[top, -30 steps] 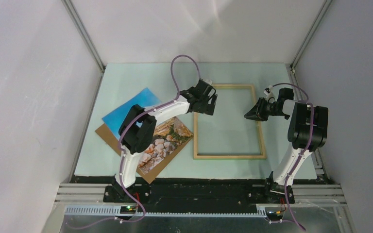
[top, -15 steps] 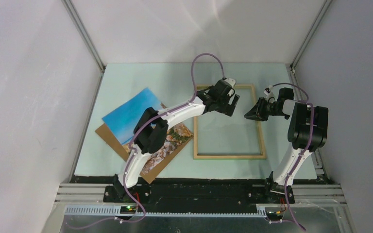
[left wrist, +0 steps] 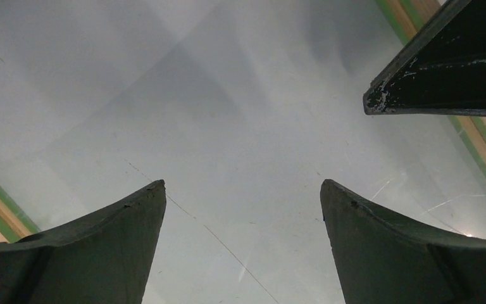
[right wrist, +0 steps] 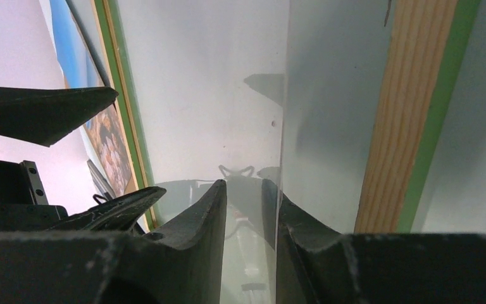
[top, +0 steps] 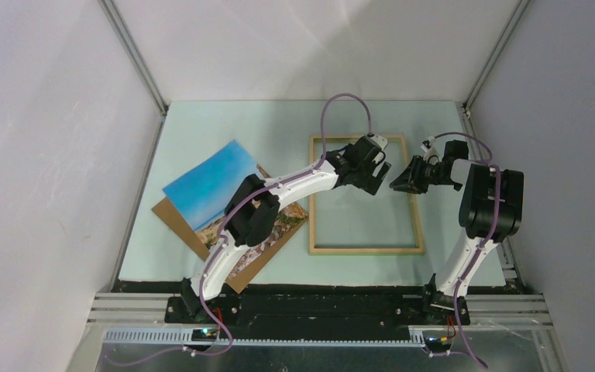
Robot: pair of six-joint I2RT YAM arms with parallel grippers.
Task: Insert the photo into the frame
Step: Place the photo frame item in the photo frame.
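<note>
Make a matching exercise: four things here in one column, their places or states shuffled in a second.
1. landscape photo print with blue sky
2. thin rectangular wooden frame with green face
3. left claw
4. right claw

A. fingers close together
B. wide open above the frame's interior
C. lying askew, left of the frame
D. flat on the table, right of the photo

Pairs: 1-C, 2-D, 3-B, 4-A

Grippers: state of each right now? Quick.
Left gripper: open wide, holding nothing.
Right gripper: fingers nearly together with a narrow gap; cannot tell whether it grips anything.
</note>
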